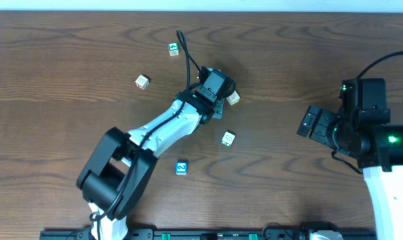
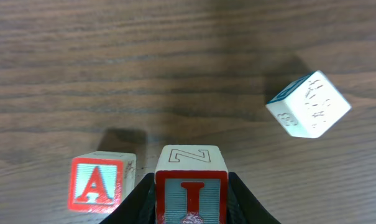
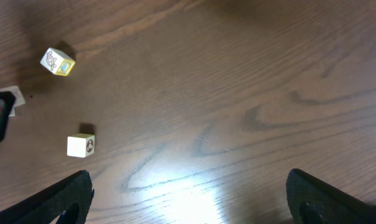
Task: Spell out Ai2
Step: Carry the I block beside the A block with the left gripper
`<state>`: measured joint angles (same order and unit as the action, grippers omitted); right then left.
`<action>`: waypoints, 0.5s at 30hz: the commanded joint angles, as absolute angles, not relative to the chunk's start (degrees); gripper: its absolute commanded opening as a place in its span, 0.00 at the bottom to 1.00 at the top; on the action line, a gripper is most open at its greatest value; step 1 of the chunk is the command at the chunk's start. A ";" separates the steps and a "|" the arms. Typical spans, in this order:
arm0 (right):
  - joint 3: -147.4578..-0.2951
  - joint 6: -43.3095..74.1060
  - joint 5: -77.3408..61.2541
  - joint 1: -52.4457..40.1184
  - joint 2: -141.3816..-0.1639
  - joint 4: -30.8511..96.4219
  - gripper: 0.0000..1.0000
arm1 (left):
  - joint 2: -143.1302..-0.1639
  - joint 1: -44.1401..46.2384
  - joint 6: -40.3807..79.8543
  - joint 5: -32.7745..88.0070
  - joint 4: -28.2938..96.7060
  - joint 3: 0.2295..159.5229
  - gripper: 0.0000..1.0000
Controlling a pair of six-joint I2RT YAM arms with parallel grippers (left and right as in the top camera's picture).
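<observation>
In the left wrist view my left gripper is shut on a wooden block with a red I on its near face and a Z on top. A block with a red A stands just to its left, a small gap between them. In the overhead view the left gripper is at mid table and hides both blocks. My right gripper is open and empty, over bare table at the right. I can read a 2 on no block.
A white block with a teal side lies ahead and to the right of the I block. Loose blocks show in the overhead view: green, reddish, yellowish, white and blue.
</observation>
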<state>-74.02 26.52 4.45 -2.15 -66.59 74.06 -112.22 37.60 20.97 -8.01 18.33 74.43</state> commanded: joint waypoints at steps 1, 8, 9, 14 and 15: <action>-73.73 26.09 4.40 -1.91 -66.22 74.08 0.99 | -115.11 37.47 20.12 -9.37 17.82 74.32 0.17; -73.73 26.09 4.43 -1.91 -66.22 74.11 0.99 | -116.25 37.47 20.14 -9.37 16.75 74.32 0.18; -73.73 26.09 4.43 -1.91 -66.22 74.11 0.99 | -116.25 37.47 20.14 -9.39 16.53 74.32 0.18; -73.73 26.09 4.40 -1.91 -66.22 74.11 0.99 | -116.25 37.47 20.16 -9.39 16.23 74.32 0.25; -73.73 26.09 4.43 -1.91 -66.22 74.11 0.99 | -116.25 37.47 20.14 -9.39 16.21 74.32 0.26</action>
<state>-74.02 26.52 4.43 -2.15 -66.59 74.11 -115.55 37.60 20.75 -8.19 16.43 74.43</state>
